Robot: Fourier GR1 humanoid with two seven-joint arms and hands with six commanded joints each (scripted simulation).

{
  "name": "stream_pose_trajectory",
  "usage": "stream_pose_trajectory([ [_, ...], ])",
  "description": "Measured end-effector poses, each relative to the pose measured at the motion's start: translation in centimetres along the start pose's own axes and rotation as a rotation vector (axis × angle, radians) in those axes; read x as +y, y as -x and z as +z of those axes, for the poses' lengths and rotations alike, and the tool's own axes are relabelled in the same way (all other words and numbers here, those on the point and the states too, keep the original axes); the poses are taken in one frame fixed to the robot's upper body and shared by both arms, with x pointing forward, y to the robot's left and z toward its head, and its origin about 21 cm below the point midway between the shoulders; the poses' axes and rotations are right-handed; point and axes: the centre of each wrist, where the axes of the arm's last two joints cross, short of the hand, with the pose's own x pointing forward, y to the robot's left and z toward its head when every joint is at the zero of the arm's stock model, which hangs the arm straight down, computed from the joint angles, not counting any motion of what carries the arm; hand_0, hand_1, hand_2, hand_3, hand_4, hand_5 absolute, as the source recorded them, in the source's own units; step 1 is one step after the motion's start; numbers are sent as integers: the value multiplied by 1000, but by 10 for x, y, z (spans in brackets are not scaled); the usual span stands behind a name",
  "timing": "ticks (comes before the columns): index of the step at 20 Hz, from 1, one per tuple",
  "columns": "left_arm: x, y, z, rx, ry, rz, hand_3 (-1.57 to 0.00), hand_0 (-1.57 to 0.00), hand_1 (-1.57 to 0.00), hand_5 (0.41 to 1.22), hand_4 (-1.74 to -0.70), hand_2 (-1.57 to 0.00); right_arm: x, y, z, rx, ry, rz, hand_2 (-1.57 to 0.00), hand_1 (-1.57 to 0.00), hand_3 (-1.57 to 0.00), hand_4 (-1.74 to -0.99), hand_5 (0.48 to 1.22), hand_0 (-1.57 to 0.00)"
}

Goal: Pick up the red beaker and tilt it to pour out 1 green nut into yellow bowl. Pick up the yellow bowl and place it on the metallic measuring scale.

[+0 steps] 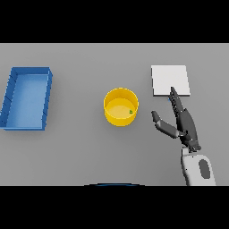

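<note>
A yellow bowl [120,107] stands upright at the middle of the grey table, with a small green nut [130,112] lying inside it near the right wall. The metallic scale [170,80] is a flat pale square at the back right. My right hand [183,120] hovers to the right of the bowl, just in front of the scale, open: fingers straight and pointing away, thumb spread toward the bowl. It touches neither. No red beaker shows. My left hand is out of sight.
A blue rectangular bin [27,97] sits at the far left of the table, its inside bare.
</note>
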Motion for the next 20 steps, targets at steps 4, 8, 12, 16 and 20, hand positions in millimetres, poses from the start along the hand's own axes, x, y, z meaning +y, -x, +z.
stream_pose_trajectory([
  [4, -51, 41, -2, 170, 83, 138, -1437, -1571, -1570, 1221, -1737, -1570, -4, 0, -5, 15, 3, 3, 1, 1, 1, -1293, 667, 1],
  [8, -91, 82, 6, 287, 116, 281, -1473, -1571, -1571, 1221, -1739, -1571, -5, 4, -5, 7, -4, 18, 1, 1, 1, -1306, 688, 1],
  [12, -118, 102, 20, 378, 125, 351, -1478, -1571, -1571, 1221, -1740, -1571, -2, 3, -1, 1, -16, 17, 1, 1, 1, -1307, 714, 1],
  [16, -133, 115, 42, 369, 100, 368, -1361, -1571, -1571, 1221, -1739, -1571, -4, 4, 3, -9, -17, 40, 1, 1, 1, -1323, 724, 1],
  [20, -141, 115, 63, 398, 83, 409, -1369, -1571, -1571, 1106, -1682, -1571, -3, -1, 1, -4, -17, 33, 1, 1, 1, -1336, 727, 1],
])
